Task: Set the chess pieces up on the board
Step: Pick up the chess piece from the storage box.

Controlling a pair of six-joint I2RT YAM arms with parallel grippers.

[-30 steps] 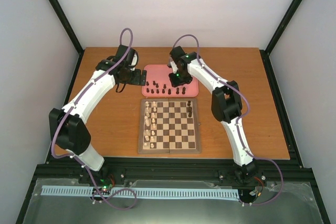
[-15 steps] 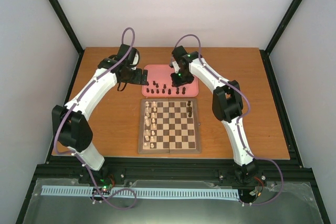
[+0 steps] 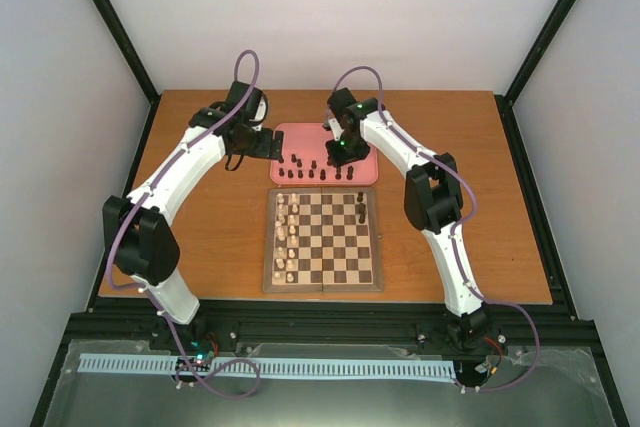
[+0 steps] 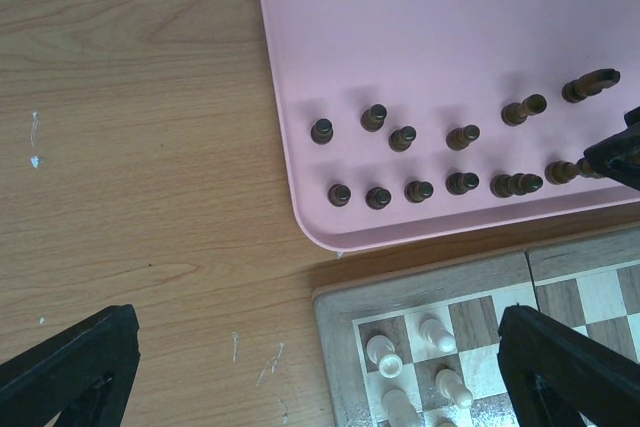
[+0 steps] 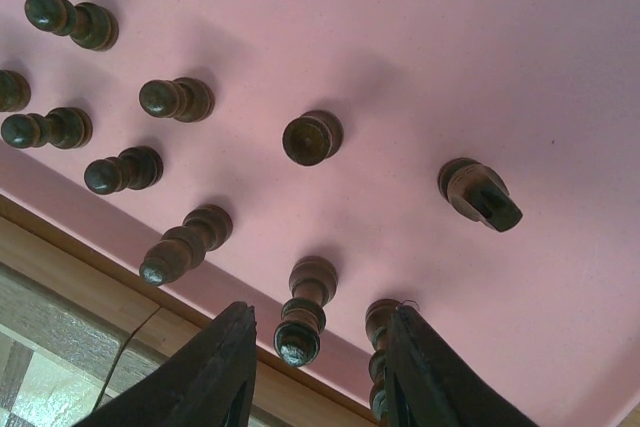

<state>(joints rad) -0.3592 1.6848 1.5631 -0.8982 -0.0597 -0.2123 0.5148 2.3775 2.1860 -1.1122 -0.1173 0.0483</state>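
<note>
Several dark chess pieces (image 3: 312, 169) stand on a pink tray (image 3: 300, 137) behind the board (image 3: 270, 247). Three dark pieces (image 3: 361, 209) stand on the board's right side. My right gripper (image 5: 320, 332) hangs low over the tray's near edge, open. Its fingers stand on either side of one upright dark piece (image 5: 303, 322), with a gap on each side. A second dark piece (image 5: 378, 347) stands against the right finger. My left gripper (image 4: 315, 347) is wide open and holds nothing. It hovers above the table beside the tray's left corner and the board's far-left corner (image 4: 340, 347).
Cream-white pieces (image 3: 288, 232) fill two columns on the board's left side. A dark knight (image 5: 478, 192) stands further in on the tray (image 5: 400, 27). The right arm's fingers (image 4: 615, 157) show at the tray's right in the left wrist view. Bare wooden table lies left of the tray.
The left arm has shifted slightly, its elbow moving right and its wrist edging back. The right gripper has stayed over the same dark piece.
</note>
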